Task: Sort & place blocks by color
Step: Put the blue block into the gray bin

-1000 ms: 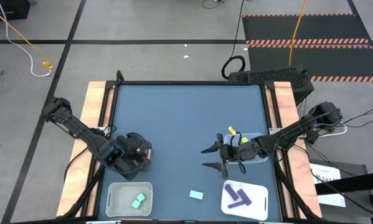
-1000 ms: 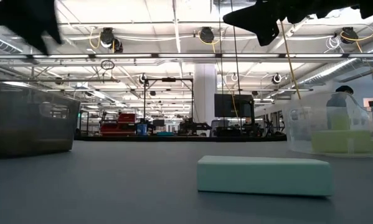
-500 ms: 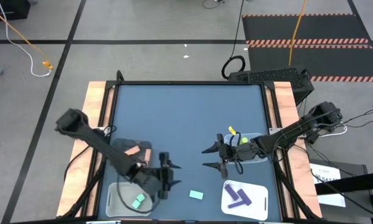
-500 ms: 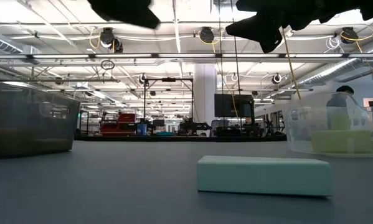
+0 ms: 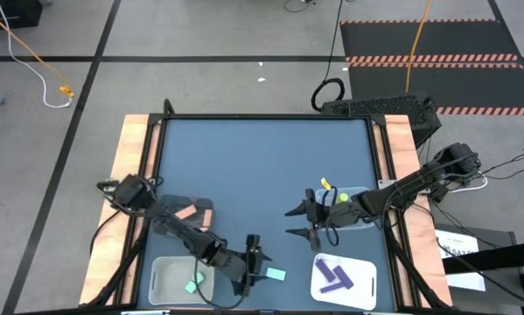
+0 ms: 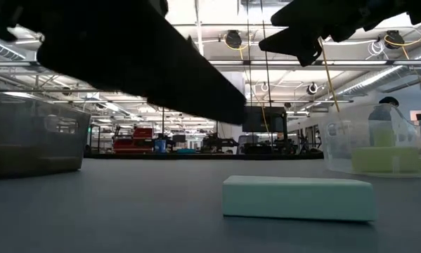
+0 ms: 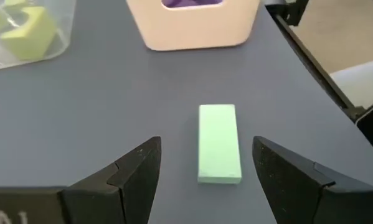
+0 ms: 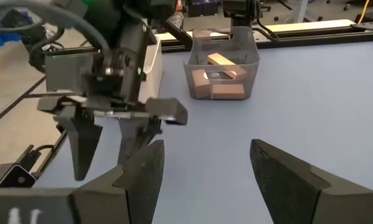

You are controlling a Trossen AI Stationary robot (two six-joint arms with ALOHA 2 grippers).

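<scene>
- Mint-green in colour, one flat bar point(image 5: 275, 274) is seen lying alone on the blue-grey table point(image 5: 262, 166), near the front edge, between the white tray point(image 5: 161, 278) and the cream tray point(image 5: 359, 282).
- The left gripper point(image 5: 254, 265) is held just beside this bar in the high view, its fingers spread apart with nothing between them.
- In the left wrist view the same bar point(image 7: 219, 143) is framed by the two spread fingers point(image 7: 136, 171), and no contact with it is seen.
- Two more mint-green blocks are seen inside the white tray at the front left.
- Purple pieces point(image 5: 335, 276) are held in the cream tray at the front right.
- Yellow-green blocks point(image 5: 341, 198) are seen in the clear bin point(image 5: 366, 218) at the right, under the right arm.
- Salmon-orange blocks point(image 5: 192, 213) are contained in the dark bin point(image 5: 176, 204) at the left, partly covered by the left arm.
- The right gripper point(image 5: 300, 222) is held above the table just beside the clear bin, its fingers parted and empty.
- In the low view the bar point(image 6: 298, 198) is shown flat on the table, with both arms dark overhead.
</scene>
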